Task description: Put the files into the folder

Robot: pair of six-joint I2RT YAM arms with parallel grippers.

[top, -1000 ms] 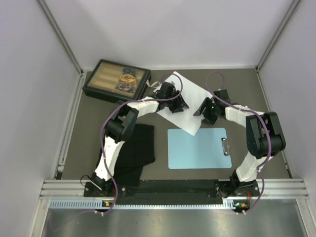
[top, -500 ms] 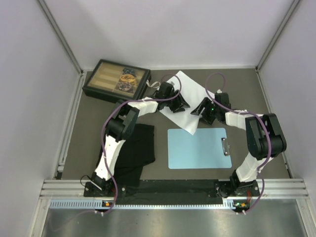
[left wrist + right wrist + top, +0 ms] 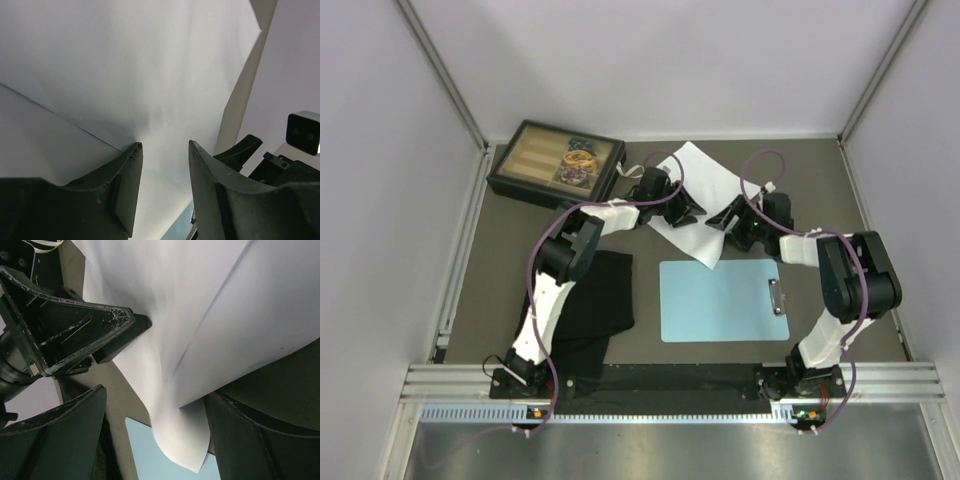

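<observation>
Sheets [image 3: 700, 175], two, overlapping beyond one blue folder [image 3: 720, 300]. Left fingers [image 3: 125, 185] slightly apart against them, grip unclear; right fingers [image 3: 65, 440] released, wide around a corner.

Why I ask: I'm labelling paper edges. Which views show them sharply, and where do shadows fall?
Top external: even light, sharp; white sheets bright on the dark table. Left wrist: overlapping sheet edge crisp, grey shadow beside the soft-focus left gripper. Right wrist: right gripper blurred, paper shaded grey near it.
</observation>
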